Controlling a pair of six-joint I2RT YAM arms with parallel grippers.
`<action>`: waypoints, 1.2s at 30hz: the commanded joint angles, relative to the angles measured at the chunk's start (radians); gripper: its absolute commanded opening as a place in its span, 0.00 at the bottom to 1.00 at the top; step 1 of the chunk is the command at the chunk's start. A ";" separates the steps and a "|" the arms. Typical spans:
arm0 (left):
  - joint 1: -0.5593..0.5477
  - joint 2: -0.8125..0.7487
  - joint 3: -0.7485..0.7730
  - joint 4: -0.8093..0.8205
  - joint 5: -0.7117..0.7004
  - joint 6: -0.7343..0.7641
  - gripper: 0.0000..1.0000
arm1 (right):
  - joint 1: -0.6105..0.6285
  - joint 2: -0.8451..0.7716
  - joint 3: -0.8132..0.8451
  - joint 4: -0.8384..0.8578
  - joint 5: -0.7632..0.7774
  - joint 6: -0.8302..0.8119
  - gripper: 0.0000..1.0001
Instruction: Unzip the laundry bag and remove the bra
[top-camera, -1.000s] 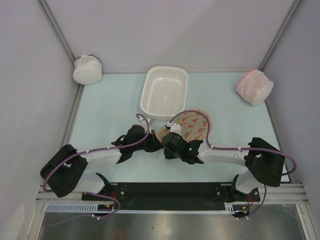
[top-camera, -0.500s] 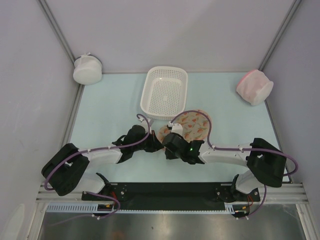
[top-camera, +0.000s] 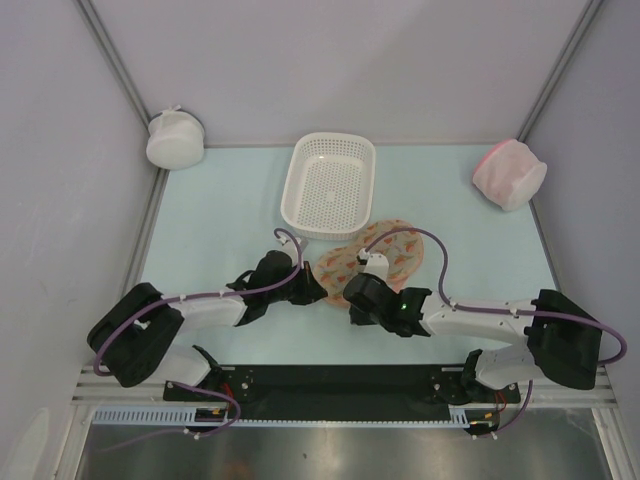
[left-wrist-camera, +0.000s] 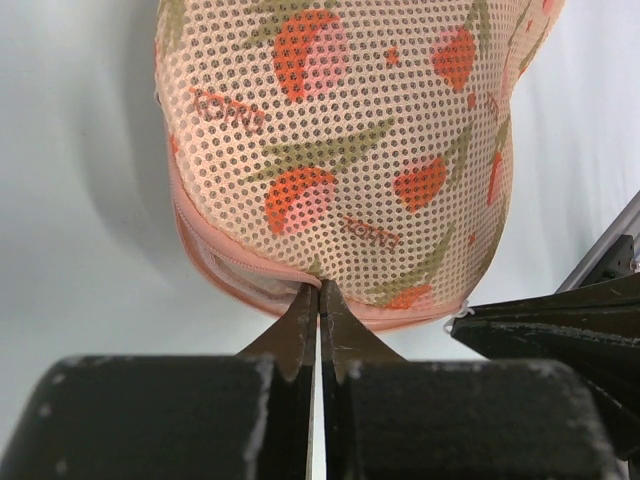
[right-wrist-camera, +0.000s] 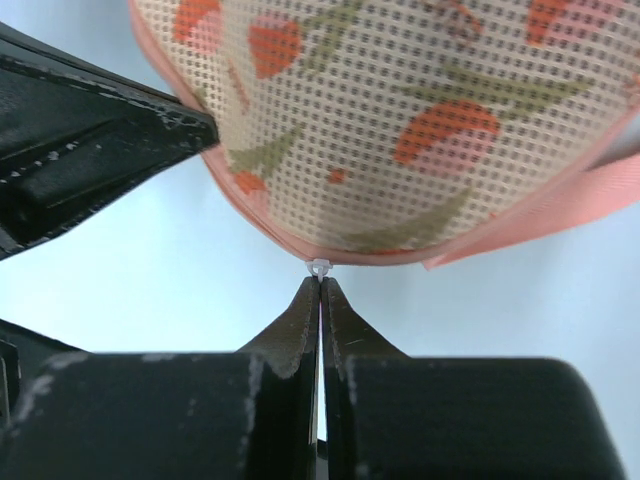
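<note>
The laundry bag (top-camera: 392, 250), beige mesh with orange-red and green print and pink edging, lies flat just in front of the white basket. My left gripper (top-camera: 319, 289) is shut on the bag's pink edge at its near-left end, seen close in the left wrist view (left-wrist-camera: 319, 290). My right gripper (top-camera: 351, 290) is shut on the small white zipper pull (right-wrist-camera: 320, 268) at the bag's pink rim (right-wrist-camera: 300, 245). The two grippers sit close together at the same end of the bag. The bra is hidden; nothing dark blue shows.
The white basket (top-camera: 330, 185) stands behind the bag at the table's middle. A round white mesh pouch (top-camera: 175, 140) sits at the far-left corner, a round pink-and-white mesh pouch (top-camera: 510, 172) at the far right. Grey walls enclose the table on three sides.
My right arm has moved right and towards the near edge, still pinching at the bag's edge. The bag's near end has been drawn slightly to the right. The left gripper has barely moved.
</note>
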 joint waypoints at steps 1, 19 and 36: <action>0.005 0.006 0.021 0.023 -0.053 0.007 0.00 | 0.008 -0.048 -0.020 -0.066 0.045 0.033 0.00; 0.005 -0.230 0.023 -0.194 -0.220 0.087 0.56 | 0.012 0.137 0.101 0.108 -0.086 -0.069 0.00; 0.005 -0.274 -0.074 -0.171 -0.196 0.001 0.61 | 0.015 0.316 0.303 0.169 -0.169 -0.168 0.00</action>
